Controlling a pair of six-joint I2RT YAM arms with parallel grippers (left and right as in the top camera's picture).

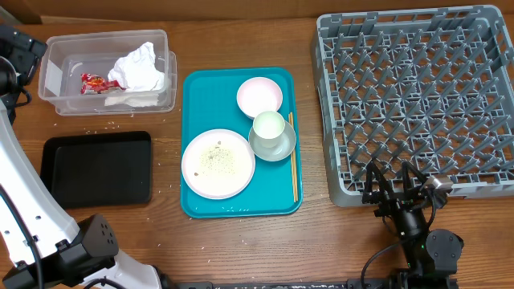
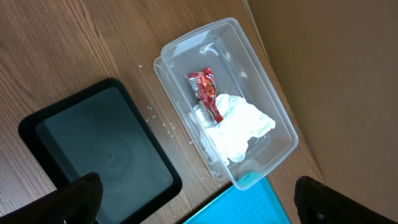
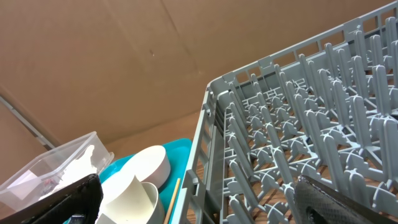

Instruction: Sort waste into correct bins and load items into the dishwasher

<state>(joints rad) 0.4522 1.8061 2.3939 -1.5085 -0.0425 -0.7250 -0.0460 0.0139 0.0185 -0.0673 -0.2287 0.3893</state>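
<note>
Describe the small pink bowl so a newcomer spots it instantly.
Start at the teal rectangular tray left of the large grey peg rack. In its far right corner lies the small pale-pink round bowl. Unlike the large speckled white plate nearby, it is smaller and bare.

A rectangular teal plastic serving tray (image 1: pixel 193 144) lies centrally, with a large square grey plastic dish rack (image 1: pixel 418 96) to its right. To its left, a clear rectangular plastic tub (image 1: pixel 60 68) sits behind a shallow black rectangular tray (image 1: pixel 96 168). On the teal tray, a small white cup (image 1: pixel 269 126) stands in a grey-green bowl (image 1: pixel 265 147).
</note>
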